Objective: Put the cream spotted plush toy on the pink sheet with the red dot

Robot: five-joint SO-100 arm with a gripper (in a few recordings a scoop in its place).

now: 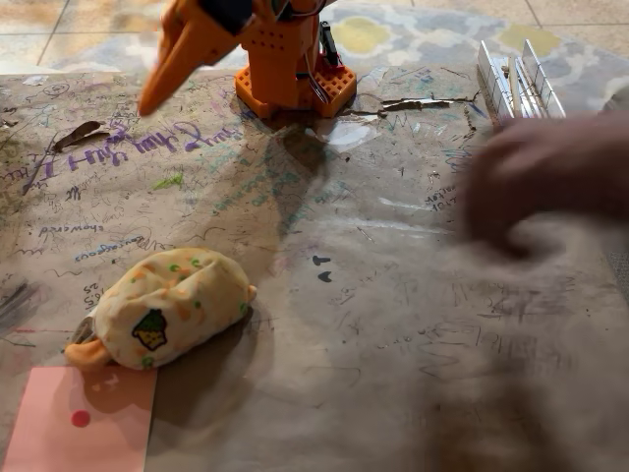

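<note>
Lying on its side on the brown, scribble-covered paper tabletop (393,324), the cream egg-shaped plush toy with orange, yellow and green patches (167,307) sits at the lower left of the fixed view. Its orange stubby end points down-left and comes right up to the top edge of the salmon-pink rectangular sheet with a small red dot (81,421); whether it overlaps the sheet cannot be told. The rest of the plush rests on the brown paper beside the sheet, well clear of the dot.

The orange plastic arm stands on its base (295,84) at the top of the picture. Its orange pointed gripper (165,81) slants down to the left, above the table and well apart from the plush. It holds and touches nothing; the fingers appear as one tapered shape, and how far they are parted cannot be told.

A blurred hand (550,182) of a person reaches in from the right edge, just below a white ribbed object (516,84) on the table.
</note>
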